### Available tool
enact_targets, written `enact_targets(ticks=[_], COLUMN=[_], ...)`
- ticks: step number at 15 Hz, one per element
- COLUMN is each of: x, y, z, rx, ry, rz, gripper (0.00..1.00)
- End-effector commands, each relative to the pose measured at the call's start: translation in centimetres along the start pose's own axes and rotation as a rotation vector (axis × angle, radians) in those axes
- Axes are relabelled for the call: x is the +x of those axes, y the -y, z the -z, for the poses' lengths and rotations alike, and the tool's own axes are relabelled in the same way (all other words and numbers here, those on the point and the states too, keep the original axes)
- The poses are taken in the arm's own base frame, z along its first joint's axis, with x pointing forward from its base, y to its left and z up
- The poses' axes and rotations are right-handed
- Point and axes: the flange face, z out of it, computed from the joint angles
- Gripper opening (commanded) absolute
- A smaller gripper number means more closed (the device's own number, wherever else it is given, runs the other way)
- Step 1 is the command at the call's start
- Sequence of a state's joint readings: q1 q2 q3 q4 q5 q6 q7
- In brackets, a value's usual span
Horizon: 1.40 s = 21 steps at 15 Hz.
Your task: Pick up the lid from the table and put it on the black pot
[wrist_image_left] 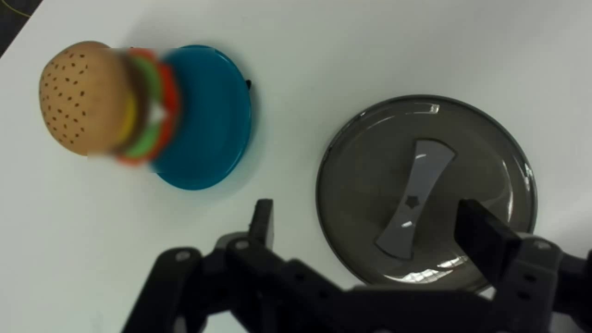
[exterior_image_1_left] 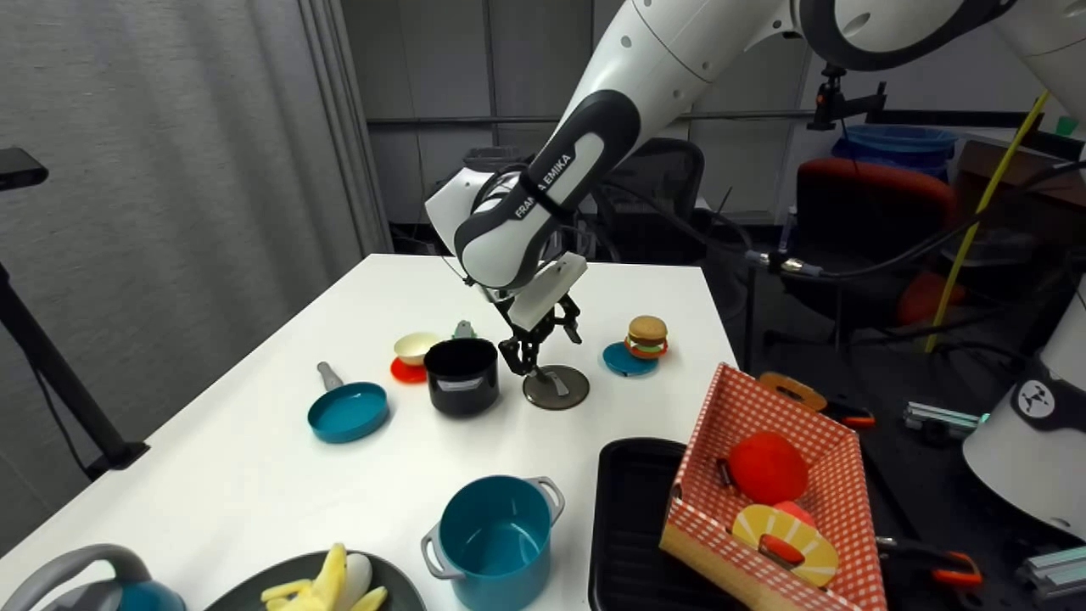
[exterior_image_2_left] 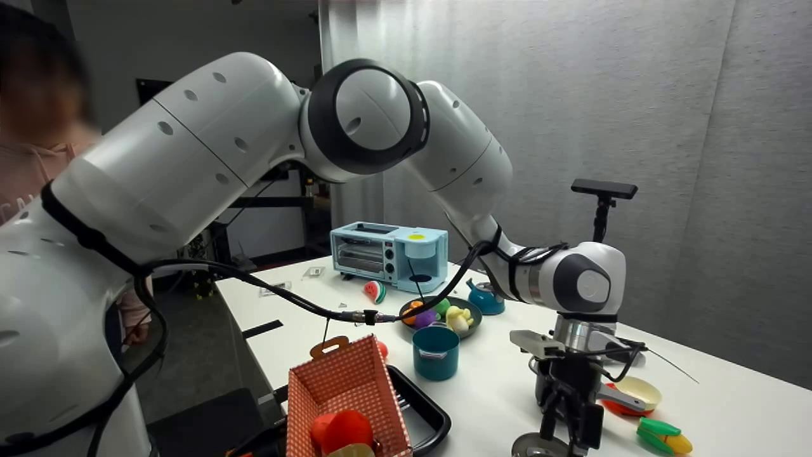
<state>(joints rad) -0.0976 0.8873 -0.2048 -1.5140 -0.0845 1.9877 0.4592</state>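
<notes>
In an exterior view, you have a white tabletop (exterior_image_1_left: 280,492) beside a grey curtain (exterior_image_1_left: 195,153); behind it the room is dark, with a red-backed chair (exterior_image_1_left: 874,204). On the white arm (exterior_image_1_left: 662,59) you can read "FRAN", then a black strap (exterior_image_1_left: 543,192), then "A EMIKA". Its base (exterior_image_1_left: 1027,462) carries a round emblem (exterior_image_1_left: 1035,399). The arm descends from the upper right, and the gripper (exterior_image_1_left: 547,350) is above the lid (exterior_image_1_left: 556,388), which lies flat on the tabletop near the black pot (exterior_image_1_left: 462,382).

In an exterior view, your arm makes a high arch, and the gripper points downward. A light-blue toaster oven (exterior_image_2_left: 390,254) stands toward the far end of the tabletop. At the left edge is a person; the letters on the pink top (exterior_image_2_left: 25,174) are not readable. The lower border cuts the lid.

In the wrist view, your fingers (wrist_image_left: 488,245) are spread wide and hold nothing. The lid's handle (wrist_image_left: 428,164), with a small dark mark (wrist_image_left: 412,201), appears between them. Whether a finger touches the lid, you cannot tell.
</notes>
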Motion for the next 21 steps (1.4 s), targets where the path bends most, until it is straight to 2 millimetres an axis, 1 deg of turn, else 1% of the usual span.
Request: enact_targets(ticks=[1, 5, 6, 7, 8, 11, 13, 16, 18, 19, 20, 21], x=[0.5, 0.0, -0.1, -0.1, -0.1, -0.2, -0.3, -0.3, -0.2, -0.2, -0.1, -0.1], y=[0.5, 1.7, 1.8, 1.9, 2.0, 2.4, 2.5, 2.6, 2.4, 2.4, 2.5, 2.5], z=[-0.4, -1.7, -1.8, -1.9, -1.9, -2.0, -2.1, -2.1, -2.0, -2.0, -2.0, -2.0], rx=[0.004, -0.007, -0.008, -0.01, -0.012, -0.013, -0.012, -0.009, -0.011, -0.01, -0.009, -0.009], ry=[0.034, 0.051, 0.052, 0.052, 0.051, 0.048, 0.047, 0.048, 0.048, 0.046, 0.043, 0.039], rz=[-0.023, -0.028, -0.03, -0.031, -0.033, -0.045, -0.052, -0.068, -0.082, -0.09, -0.095, -0.099], gripper=[1.0, 1.0, 1.0, 0.77, 0.74, 0.49, 0.35, 0.11, 0.0, 0.0, 0.04, 0.04])
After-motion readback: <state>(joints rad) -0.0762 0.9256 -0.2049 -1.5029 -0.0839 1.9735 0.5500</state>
